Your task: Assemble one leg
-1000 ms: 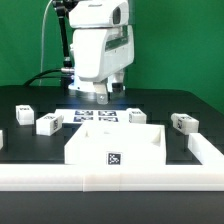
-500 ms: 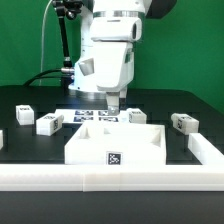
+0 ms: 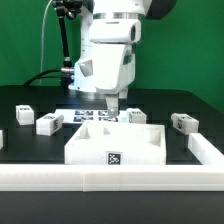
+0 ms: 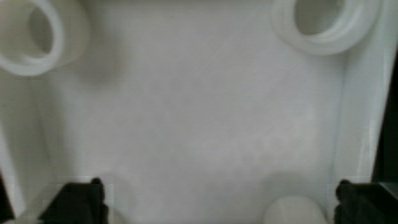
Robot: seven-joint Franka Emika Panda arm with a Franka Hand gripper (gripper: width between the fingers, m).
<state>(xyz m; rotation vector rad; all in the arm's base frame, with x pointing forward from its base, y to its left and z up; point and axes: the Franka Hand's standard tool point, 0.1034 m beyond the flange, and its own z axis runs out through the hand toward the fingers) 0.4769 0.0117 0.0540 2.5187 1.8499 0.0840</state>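
Several small white legs with tag marks lie on the black table: two at the exterior view's left (image 3: 24,113) (image 3: 48,122), one behind the panel (image 3: 138,117) and one at the right (image 3: 182,122). The wide white panel (image 3: 115,143) lies in the middle front. My gripper (image 3: 110,104) hangs just behind and above the panel's far edge, open and empty. In the wrist view the gripper (image 4: 222,205) has its dark fingertips (image 4: 80,200) wide apart over the panel's white face (image 4: 196,110), with two round corner sockets (image 4: 27,35) (image 4: 329,25) showing. No leg shows there.
The marker board (image 3: 98,117) lies flat behind the panel, under the gripper. A white L-shaped fence (image 3: 110,180) runs along the table's front and up the right side (image 3: 205,148). Another small white part peeks in at the left edge (image 3: 1,138).
Over the last second the arm's wrist has sunk and swung, so the gripper now sits a little more to the exterior view's right. Since half a second ago it has barely moved.
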